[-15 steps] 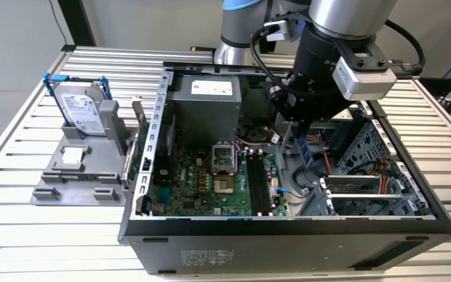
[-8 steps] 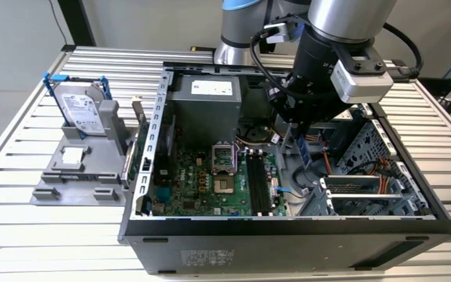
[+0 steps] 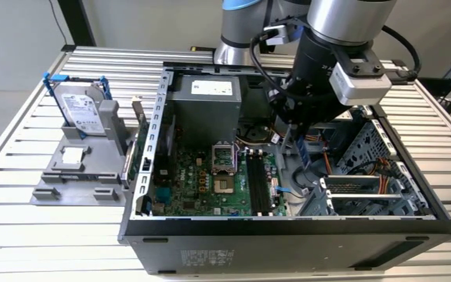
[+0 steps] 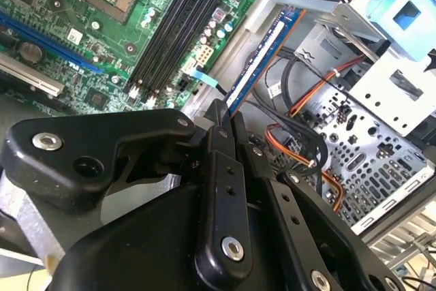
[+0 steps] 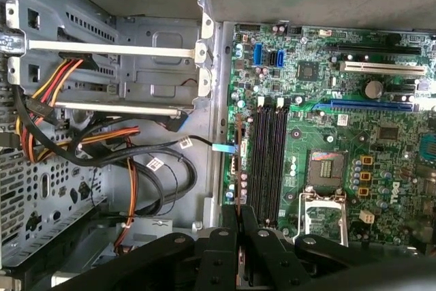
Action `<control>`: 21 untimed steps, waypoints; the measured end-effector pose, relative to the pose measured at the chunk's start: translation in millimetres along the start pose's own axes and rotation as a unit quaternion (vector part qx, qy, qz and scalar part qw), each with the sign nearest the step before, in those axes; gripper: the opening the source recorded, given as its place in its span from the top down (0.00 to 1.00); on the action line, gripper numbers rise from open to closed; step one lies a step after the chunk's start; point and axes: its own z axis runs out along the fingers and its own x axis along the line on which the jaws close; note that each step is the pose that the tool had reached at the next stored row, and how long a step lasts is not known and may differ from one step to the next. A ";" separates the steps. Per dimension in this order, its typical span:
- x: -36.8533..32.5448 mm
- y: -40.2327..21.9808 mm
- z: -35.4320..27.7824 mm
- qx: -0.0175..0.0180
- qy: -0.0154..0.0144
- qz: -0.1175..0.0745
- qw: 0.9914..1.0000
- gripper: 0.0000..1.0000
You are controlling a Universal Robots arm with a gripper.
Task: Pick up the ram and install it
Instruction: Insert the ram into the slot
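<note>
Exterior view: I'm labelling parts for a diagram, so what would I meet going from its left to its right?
Hard drive → CPU socket → memory slots → ram → drive cage.

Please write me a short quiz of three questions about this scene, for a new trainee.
1. True or false: the ram already sits in a motherboard slot.
2. What do the jaws of the gripper hold? A) a cable B) the ram C) nothing
3. Fill in: the hard drive stands outside the case, on the exterior view's ____.
Key: 1 false; 2 B; 3 left.
</note>
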 end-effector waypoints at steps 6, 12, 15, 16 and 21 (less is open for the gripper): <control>-0.2 0.2 5.8 0.000 0.000 0.003 1.000 1.00; -0.4 0.4 13.2 0.000 0.000 0.005 1.000 1.00; -0.6 0.5 17.6 0.000 0.000 0.007 1.000 1.00; -0.7 0.5 19.2 0.000 0.000 0.008 1.000 1.00; -1.0 0.8 28.1 -0.001 0.000 0.012 1.000 1.00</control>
